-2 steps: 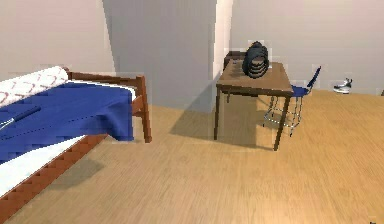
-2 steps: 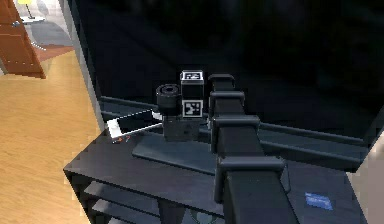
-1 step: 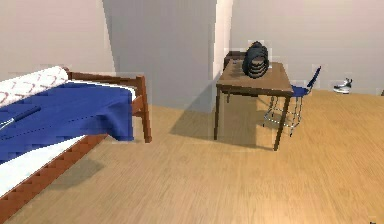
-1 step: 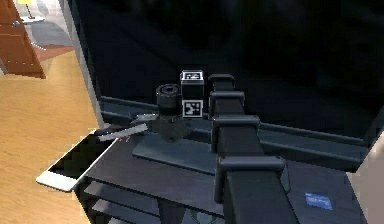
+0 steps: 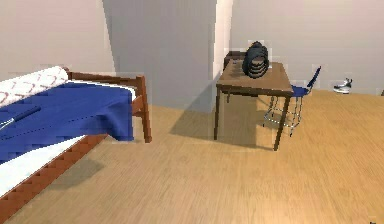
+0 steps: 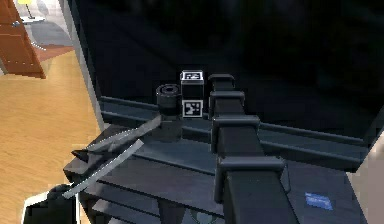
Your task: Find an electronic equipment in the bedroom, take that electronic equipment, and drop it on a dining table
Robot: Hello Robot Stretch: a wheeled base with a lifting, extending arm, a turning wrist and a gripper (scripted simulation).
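The gripper [image 6: 78,168] shows against a dark stand [image 6: 165,188] below a big dark panel [image 6: 250,50]; whether it holds anything I cannot tell; a dark, pale-edged blob [image 6: 52,205], possibly the electronic equipment, lies near its fingertips, toward the arm side view's bottom left
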